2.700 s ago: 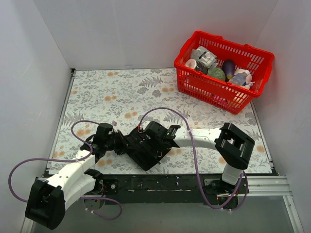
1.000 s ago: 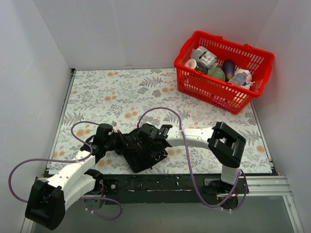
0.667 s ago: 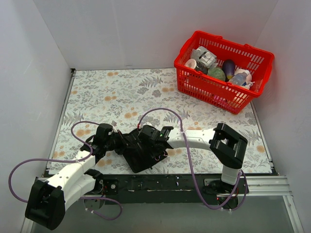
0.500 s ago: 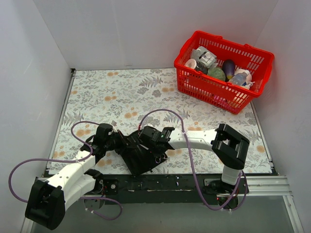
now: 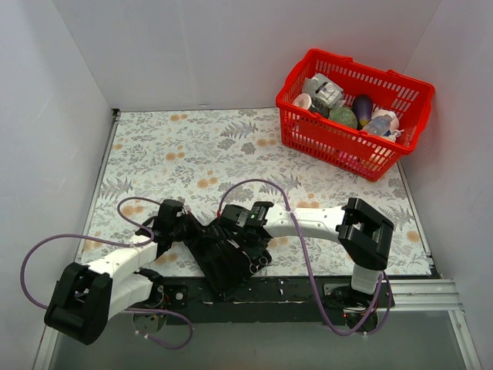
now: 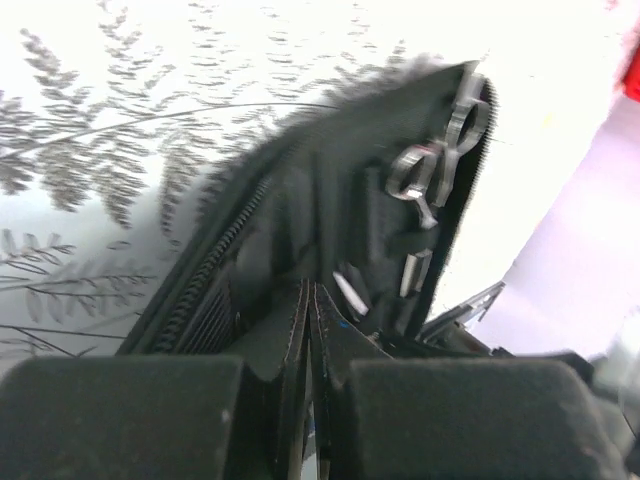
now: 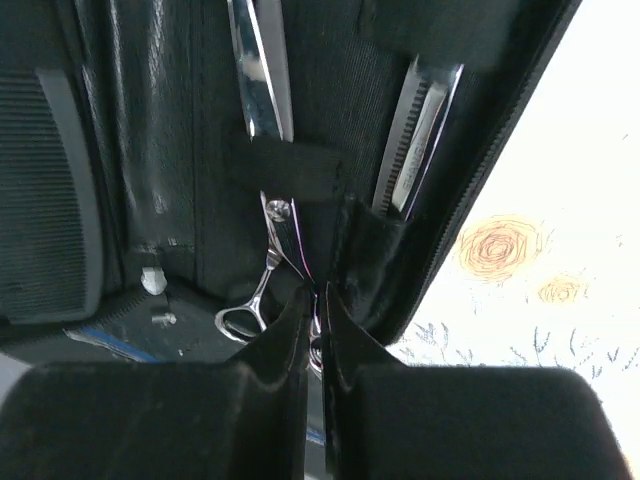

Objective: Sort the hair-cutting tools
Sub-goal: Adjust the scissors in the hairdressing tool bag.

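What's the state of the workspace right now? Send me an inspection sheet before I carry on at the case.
Surface: floral-print table cover, lying flat.
Job's things: scissors under a strap inside the open black case at the near edge; toothed metal tool in the pocket beside them.
Clutter: red basket at the far right, holding bottles and egg-shaped items.
Grippers: left gripper shut on a flap of the case; right gripper closed on the scissors near their handle.
Cables: purple cables loop beside both arms; no snag seen.
Surroundings: white walls on three sides; nothing else seen.
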